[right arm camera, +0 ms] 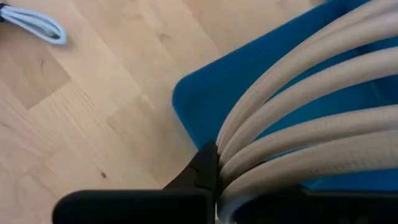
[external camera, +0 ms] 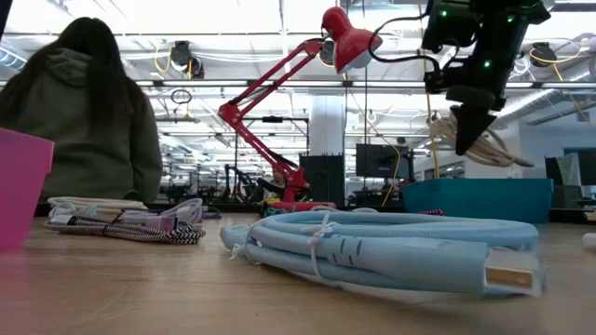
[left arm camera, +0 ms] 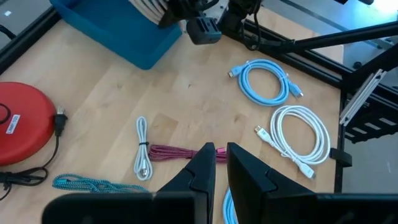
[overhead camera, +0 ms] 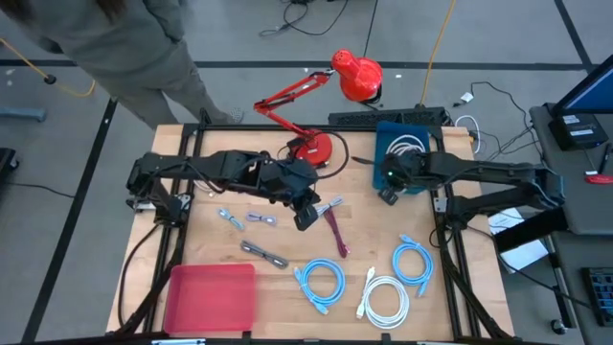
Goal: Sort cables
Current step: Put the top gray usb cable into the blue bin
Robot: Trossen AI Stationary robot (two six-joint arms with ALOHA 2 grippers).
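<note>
My right gripper [overhead camera: 388,184] hangs at the near-left corner of the blue bin [overhead camera: 407,153], shut on a beige coiled cable [external camera: 484,141]. My left gripper [overhead camera: 306,215] hovers mid-table over the maroon bundle [left arm camera: 174,152], its fingers a narrow gap apart and touching nothing. Flat on the table lie two light-blue coils [overhead camera: 321,283] [overhead camera: 412,261], a white coil [overhead camera: 388,299], a short grey-white cable [left arm camera: 142,149], a teal braided one [left arm camera: 87,183] and three more short bundles [overhead camera: 261,218]. My right gripper pinches several strands of the beige coil [right arm camera: 273,124] between its two fingers, which point down from above and lie across the strands. The coil is lifted clear and hangs below the fingers [external camera: 466,126], above the blue bin's rim [right arm camera: 205,93].
A red desk lamp stands with its base [overhead camera: 311,149] at the table's far middle and its head [overhead camera: 356,77] beyond the edge. A pink bin [overhead camera: 211,297] sits at the near-left corner. A person [external camera: 88,112] stands beyond the far-left edge. Bare wood shows between the bins.
</note>
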